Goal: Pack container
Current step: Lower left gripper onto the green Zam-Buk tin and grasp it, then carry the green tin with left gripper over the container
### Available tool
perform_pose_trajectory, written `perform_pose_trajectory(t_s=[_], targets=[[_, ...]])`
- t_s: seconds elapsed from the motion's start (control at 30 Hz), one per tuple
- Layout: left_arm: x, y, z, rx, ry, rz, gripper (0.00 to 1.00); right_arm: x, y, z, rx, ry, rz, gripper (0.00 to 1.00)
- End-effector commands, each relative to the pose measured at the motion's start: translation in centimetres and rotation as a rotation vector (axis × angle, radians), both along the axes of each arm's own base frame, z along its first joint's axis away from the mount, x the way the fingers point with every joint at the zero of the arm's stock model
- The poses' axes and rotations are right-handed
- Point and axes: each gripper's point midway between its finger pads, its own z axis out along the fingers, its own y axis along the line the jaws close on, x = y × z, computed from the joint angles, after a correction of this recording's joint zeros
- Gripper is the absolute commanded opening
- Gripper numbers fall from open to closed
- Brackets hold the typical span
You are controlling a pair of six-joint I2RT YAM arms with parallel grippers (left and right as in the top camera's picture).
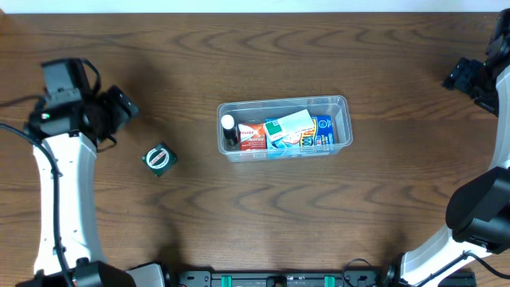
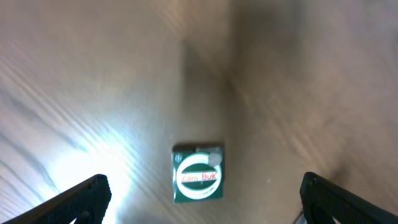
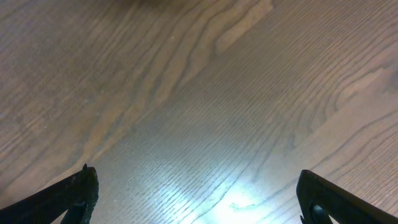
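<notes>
The clear plastic container (image 1: 344,119) stands at the table's middle. It holds a small black bottle with a white cap, an orange box, a teal-and-white box and a blue box. A small green box with a white ring logo (image 1: 158,159) lies on the table left of the container. It also shows in the left wrist view (image 2: 197,173). My left gripper (image 1: 126,105) is open and empty, up and left of the green box, apart from it. My right gripper (image 1: 464,76) is open and empty at the far right, over bare wood.
The table is dark wood (image 1: 255,223). The white arm links run along the left edge (image 1: 60,199) and the lower right corner (image 1: 446,239). The right wrist view shows only wood grain (image 3: 199,93).
</notes>
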Motion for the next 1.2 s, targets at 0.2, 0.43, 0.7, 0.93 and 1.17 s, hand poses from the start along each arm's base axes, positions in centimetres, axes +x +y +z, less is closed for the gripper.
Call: perform_pose_trajectory(t_s=[0.2,0.43,0.7,0.93,1.17], targets=[[-0.8,-4.5,-7.0,-0.111,0.054,-0.034,0.98,0.0,-0.4,0.4,-0.017,-0.002,0.000,0.99],[-1.5,-5.3,-9.9,-0.114,0.090,0.026,0.98,0.0,-0.4,0.4,-0.017,-0.001,0.000,0.99],[-2.0,-4.3,-13.1,-0.064,0.175,0.061,0.98,0.0,-0.4,0.4,-0.017,-0.002,0.000,0.99],[-2.6,-4.4,-16.6,-0.068,0.275,0.042,0.98,0.0,-0.4,0.4,-0.017,-0.002,0.000,0.99],[-3.0,-4.5,-18.4,-0.071,0.326,0.033,0.92,0.0,-0.4,0.4,-0.017,-0.001,0.000,0.99]])
